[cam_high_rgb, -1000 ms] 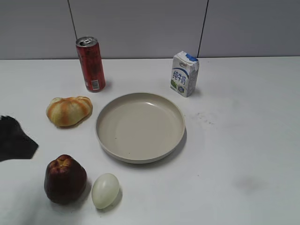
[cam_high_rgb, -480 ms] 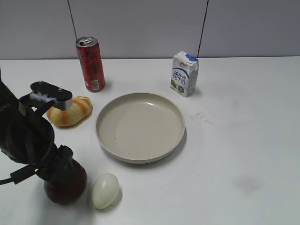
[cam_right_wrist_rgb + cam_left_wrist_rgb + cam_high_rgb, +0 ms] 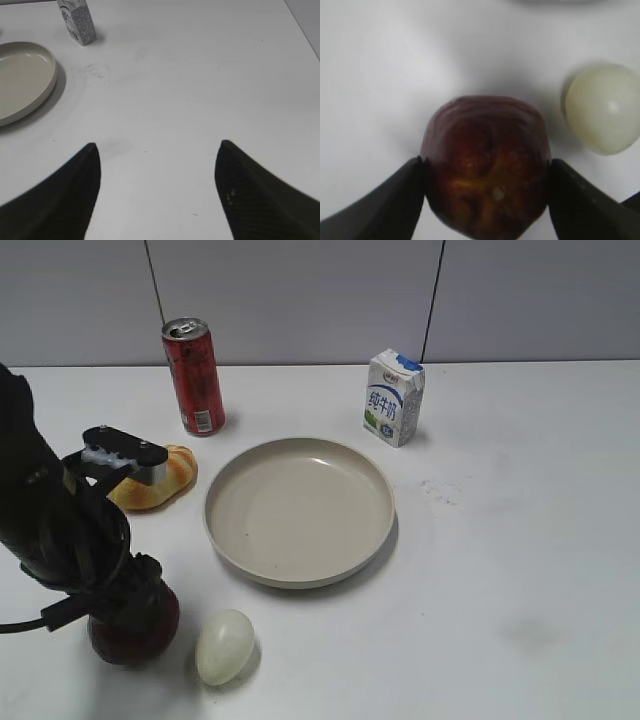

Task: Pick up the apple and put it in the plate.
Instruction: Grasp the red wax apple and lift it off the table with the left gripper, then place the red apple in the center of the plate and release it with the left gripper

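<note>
White desk [image 3: 520, 540], grey panelled wall behind; apple flanked by the left fingers, plate up and to the right.

Exterior view: apple [image 3: 140, 625] at the near-left corner of the desk, largely hidden by the left arm standing over it; egg [image 3: 224, 646] just beside it on the right; plate [image 3: 299, 510] well apart, farther back and to the right; finger state cannot be told here.
Left wrist view: left gripper [image 3: 487, 175] spread, one of the fingers [image 3: 395, 205] at each flank of the apple [image 3: 486, 165], at or very near the skin, lobed top facing the camera; contact not certain.
Right wrist view: right gripper [image 3: 157, 170] spread, holding nothing, over bare desk; plate rim [image 3: 50, 82] at far left. Left arm judged the nearer.
</note>
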